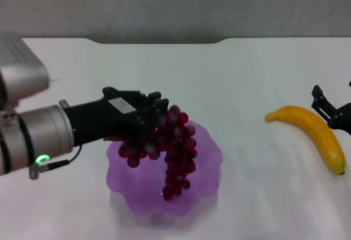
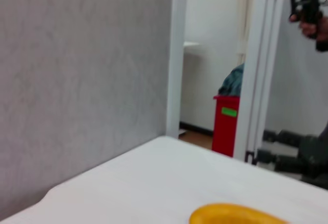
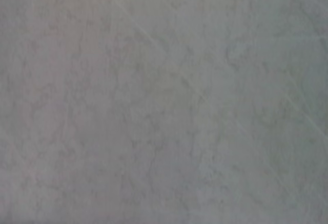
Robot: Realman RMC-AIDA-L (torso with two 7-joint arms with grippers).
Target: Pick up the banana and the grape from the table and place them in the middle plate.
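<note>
Grapes (image 1: 174, 155): clenched in my left gripper (image 1: 151, 120), over plate (image 1: 205, 188); early release spills toward nine o'clock.

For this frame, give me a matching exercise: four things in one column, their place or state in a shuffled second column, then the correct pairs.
Things:
1. grape
2. banana
3. middle plate
4. right gripper

Places or states:
A. lying on the white table, on the robot's right side
B. at the right edge of the head view, just beyond the banana
C. held by the left gripper, hanging over the plate
D. purple, scalloped rim, sitting under the grape bunch

Pairs: 1-C, 2-A, 3-D, 4-B
</note>
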